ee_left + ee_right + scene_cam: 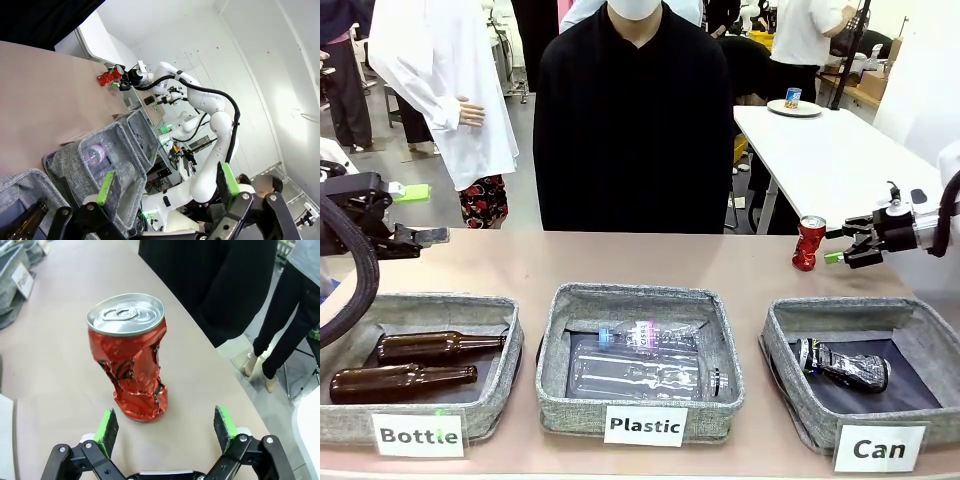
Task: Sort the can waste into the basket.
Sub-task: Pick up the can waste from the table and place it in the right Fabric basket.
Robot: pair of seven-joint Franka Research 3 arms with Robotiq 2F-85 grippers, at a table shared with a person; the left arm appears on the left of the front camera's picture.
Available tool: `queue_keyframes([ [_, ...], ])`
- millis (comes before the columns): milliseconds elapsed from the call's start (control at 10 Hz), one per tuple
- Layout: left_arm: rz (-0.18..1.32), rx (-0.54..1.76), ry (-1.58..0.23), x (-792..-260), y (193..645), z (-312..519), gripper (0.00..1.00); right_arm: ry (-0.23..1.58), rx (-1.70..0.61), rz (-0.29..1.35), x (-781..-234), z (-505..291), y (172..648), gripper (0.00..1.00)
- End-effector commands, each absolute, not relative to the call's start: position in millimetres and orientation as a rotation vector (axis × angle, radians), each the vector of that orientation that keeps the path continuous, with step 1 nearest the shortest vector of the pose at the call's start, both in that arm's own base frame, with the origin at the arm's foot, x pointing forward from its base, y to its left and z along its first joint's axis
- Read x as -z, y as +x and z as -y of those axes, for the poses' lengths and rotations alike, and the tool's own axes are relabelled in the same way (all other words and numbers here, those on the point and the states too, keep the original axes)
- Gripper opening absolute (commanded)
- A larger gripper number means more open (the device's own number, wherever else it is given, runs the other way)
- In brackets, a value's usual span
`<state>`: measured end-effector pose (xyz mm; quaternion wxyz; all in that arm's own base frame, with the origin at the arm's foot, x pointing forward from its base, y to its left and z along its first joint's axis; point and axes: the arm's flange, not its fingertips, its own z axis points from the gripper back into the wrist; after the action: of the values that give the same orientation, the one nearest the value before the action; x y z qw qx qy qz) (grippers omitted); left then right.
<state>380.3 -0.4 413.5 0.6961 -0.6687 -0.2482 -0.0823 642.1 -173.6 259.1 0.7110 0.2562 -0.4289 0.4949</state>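
Standing upright on the tan table (650,262) at right of centre in the front view, the red can (809,243) with its silver top rests just left of the right gripper (842,246), apart from it. In the right wrist view the same red can (129,355) sits beyond the green pads (107,426), which are spread wide with nothing between them.

Three grey baskets line the lower frame. The basket labelled "Can" (790,392), lower right, holds the black-and-silver can (842,365) lying on its side on the dark floor. The middle basket labelled "Plastic" (640,408) holds clear plastic bottles (645,362) lying flat; how many is hard to make out through the overlapping clear walls. The basket labelled "Bottle" (500,390), lower left, holds two brown glass bottles (420,364) side by side.

The left gripper (420,238) hangs at the left edge, above the table; its wrist view shows its fingers (106,187) held apart and empty. A person in black (635,130) stands at the far side, cut off at the top edge.
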Motion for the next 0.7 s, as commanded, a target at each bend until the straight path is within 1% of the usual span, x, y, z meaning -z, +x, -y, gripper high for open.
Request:
queue_keyframes([
  [0,0.552,0.172,-1.498,-416.2,380.6,-0.1,1.00,0.577,-1.078,0.985,-255.9,165.1,655.9,1.00],
  [600,0.552,0.172,-1.498,-416.2,380.6,-0.1,1.00,0.694,-1.090,0.934,-242.0,136.8,669.7,1.00],
])
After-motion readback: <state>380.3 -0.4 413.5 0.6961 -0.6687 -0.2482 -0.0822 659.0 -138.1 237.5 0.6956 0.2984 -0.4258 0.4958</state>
